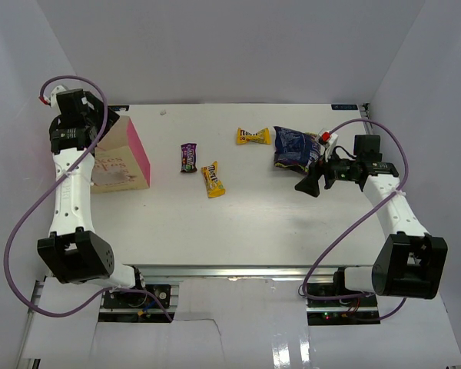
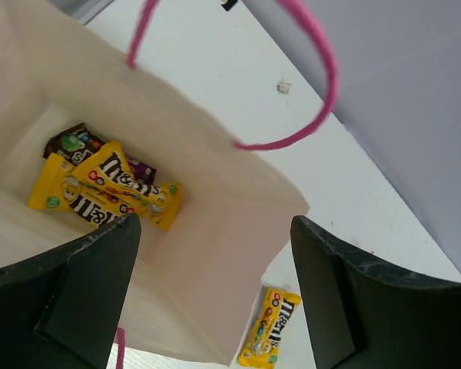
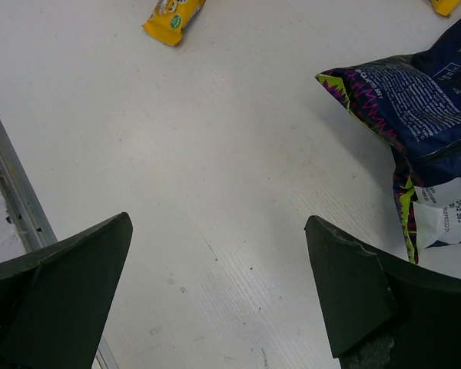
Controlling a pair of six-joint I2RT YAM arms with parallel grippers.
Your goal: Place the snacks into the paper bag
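Left fingers [image 2: 77,292]: spread wide, nothing between them, poised over the open mouth of the paper bag [image 1: 121,157]. The bag sits at the left side of the worktop [image 1: 253,223], its pink side panel turned toward the centre. One pink cord handle [image 2: 323,84] loops above the rim.

Inside, on the bag's floor: yellow packets [image 2: 111,188] heaped together, with a dark purple-brown packet [image 2: 73,142] partly under them.

Out on the worktop: a second purple-brown packet [image 1: 188,157] with a yellow packet [image 1: 212,179] just beside it. Another yellow packet [image 1: 253,136] lies farther back, near the dark blue snack bag [image 1: 296,148].

Right fingers [image 3: 54,300]: likewise released, wide and empty, over bare worktop just beside the near corner of the dark blue snack bag.
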